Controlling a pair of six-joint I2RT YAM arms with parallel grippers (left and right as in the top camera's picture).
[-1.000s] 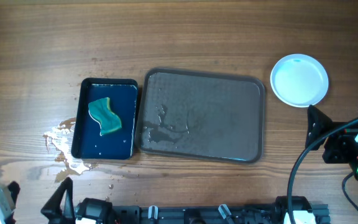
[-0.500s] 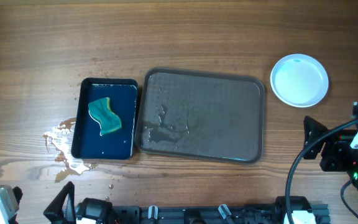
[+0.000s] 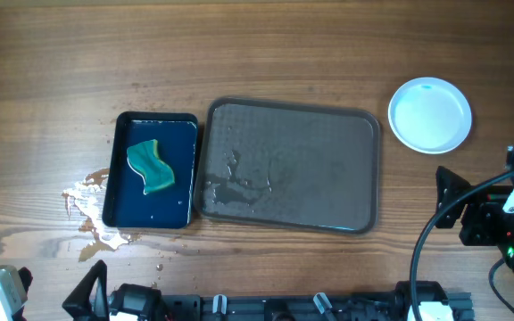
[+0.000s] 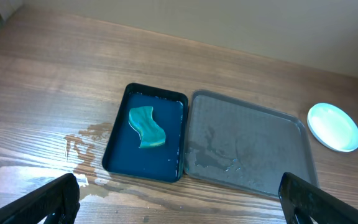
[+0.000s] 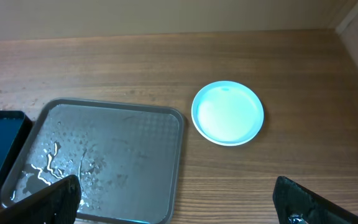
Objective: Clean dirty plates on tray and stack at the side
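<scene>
The tray (image 3: 310, 143) lies bare and the plates (image 3: 430, 114) sit stacked on the counter (image 3: 239, 53) beside it. Left gripper (image 4: 179, 186) and right gripper (image 5: 177, 190) hang empty, jaws spread.

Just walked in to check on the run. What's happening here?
Nothing is being handled right now. The left gripper and right gripper both hang open and empty, away from everything. The grey tray holds only water puddles. The plates sit off to its right, count unclear, and the sponge lies in the small black tray.
</scene>
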